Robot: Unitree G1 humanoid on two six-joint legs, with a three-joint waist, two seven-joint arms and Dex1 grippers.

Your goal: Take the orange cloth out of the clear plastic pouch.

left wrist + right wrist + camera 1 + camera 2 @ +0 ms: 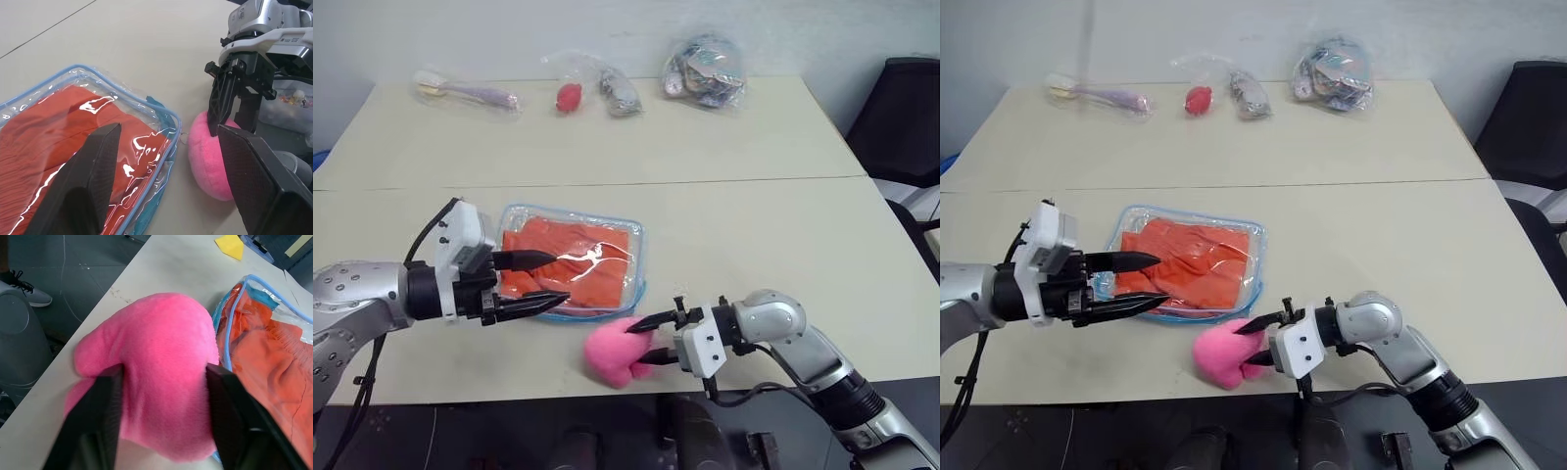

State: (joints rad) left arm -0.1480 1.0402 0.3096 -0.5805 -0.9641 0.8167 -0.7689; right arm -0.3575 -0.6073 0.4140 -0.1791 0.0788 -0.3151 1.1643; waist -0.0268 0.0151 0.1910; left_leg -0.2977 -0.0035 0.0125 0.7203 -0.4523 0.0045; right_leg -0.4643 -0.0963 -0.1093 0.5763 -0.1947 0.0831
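Observation:
The clear plastic pouch, edged in light blue, lies flat on the table in front of me. The wrinkled orange cloth is inside it. My left gripper is open, its two black fingers level just above the pouch's near left corner, with nothing between them. A fluffy pink puff rests at the table's front edge, right beside the pouch's near corner. My right gripper points left at the puff. Its fingers are spread, one on each side of the puff, and the puff rests on the table.
Along the far edge lie a bag with a purple brush, a bag with a red item, a grey bundle and a crinkled clear bag. A black chair stands at the right. A small yellow square lies on the table to the left of the pouch.

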